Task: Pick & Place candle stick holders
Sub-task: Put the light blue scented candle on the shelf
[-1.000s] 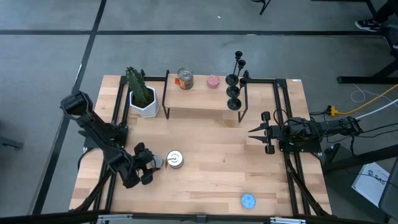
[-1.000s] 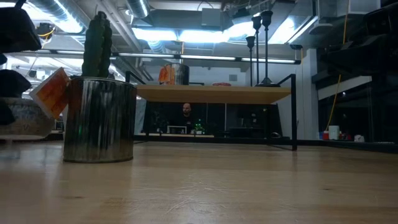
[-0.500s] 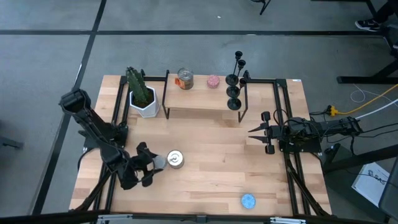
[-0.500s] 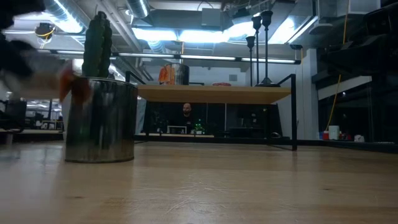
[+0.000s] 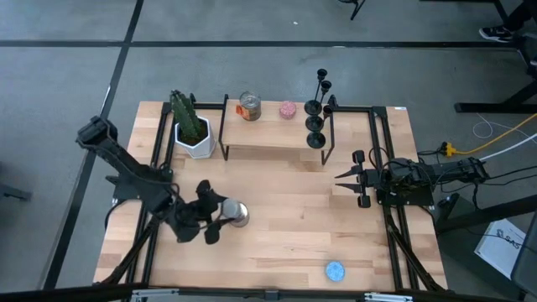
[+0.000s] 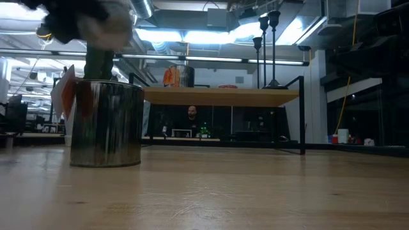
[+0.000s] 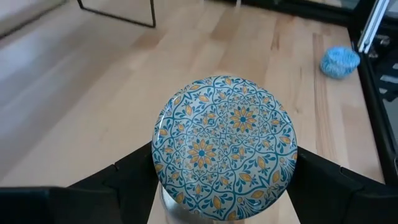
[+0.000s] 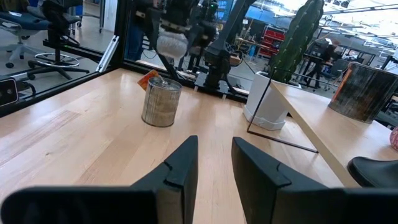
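Observation:
Several black candle stick holders [image 5: 315,109] stand on the right end of a low wooden shelf [image 5: 268,134]; they also show in the low view [image 6: 268,45]. My left gripper [image 5: 211,221] is at the table's near left, shut on a small round tin [image 7: 225,146] with a blue and yellow flower pattern. It hangs above a silver tin [image 8: 160,101] that stands on its base on the table [image 6: 105,121]. My right gripper [image 5: 340,178] waits at the table's right side, open, with nothing between its fingers [image 8: 186,158]. My left gripper pinches the patterned tin between its two fingers, one at each opposite side of the rim [image 7: 157,171]. The patterned tin is lifted clear, above the silver tin. Its patterned face is turned toward the wrist camera.
A cactus in a white pot [image 5: 191,127] stands at the far left. A can [image 5: 249,106] and a small pink thing [image 5: 288,110] sit on the shelf. A small blue round thing [image 5: 335,270] lies near the front edge. Black frame rails [image 5: 382,159] run along both table sides.
My left gripper has risen and gone a little toward the table's right, rolling as it went, with the patterned tin between its fingers. The silver tin has stayed on the table, shifted slightly.

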Robot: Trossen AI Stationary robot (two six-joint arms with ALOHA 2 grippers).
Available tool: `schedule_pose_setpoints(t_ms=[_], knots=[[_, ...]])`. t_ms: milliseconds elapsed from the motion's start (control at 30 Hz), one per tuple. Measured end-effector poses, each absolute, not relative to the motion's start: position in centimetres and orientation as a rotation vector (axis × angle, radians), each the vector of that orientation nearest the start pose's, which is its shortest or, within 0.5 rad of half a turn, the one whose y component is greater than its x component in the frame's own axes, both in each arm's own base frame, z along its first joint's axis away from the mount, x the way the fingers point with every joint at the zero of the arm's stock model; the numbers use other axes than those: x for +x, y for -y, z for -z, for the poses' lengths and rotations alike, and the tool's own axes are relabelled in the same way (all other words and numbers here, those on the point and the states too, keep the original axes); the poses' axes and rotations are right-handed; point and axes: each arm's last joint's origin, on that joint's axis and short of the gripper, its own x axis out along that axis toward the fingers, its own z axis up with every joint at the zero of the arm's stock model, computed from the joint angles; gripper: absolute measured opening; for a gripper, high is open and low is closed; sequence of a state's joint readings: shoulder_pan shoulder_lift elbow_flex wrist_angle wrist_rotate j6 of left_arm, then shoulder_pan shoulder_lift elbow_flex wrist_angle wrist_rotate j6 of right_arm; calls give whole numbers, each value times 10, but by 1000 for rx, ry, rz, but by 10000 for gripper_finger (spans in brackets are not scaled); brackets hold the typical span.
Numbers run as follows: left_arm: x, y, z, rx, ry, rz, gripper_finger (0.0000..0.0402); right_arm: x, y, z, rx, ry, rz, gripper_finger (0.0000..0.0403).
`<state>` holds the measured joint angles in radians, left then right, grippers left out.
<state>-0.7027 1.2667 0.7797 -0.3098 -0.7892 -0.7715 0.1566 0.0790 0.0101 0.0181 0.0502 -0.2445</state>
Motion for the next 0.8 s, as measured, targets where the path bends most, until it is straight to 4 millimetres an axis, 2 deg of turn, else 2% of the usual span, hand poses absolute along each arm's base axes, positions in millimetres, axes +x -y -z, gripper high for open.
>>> schedule_pose_setpoints(t_ms=[400, 800], knots=[[241, 119, -270, -153, -390, -231, 286, 101, -14, -162, -249, -37, -112, 101], [262, 96, -299, -126, -318, -156, 286, 101, -14, -162, -249, -37, -112, 101]])
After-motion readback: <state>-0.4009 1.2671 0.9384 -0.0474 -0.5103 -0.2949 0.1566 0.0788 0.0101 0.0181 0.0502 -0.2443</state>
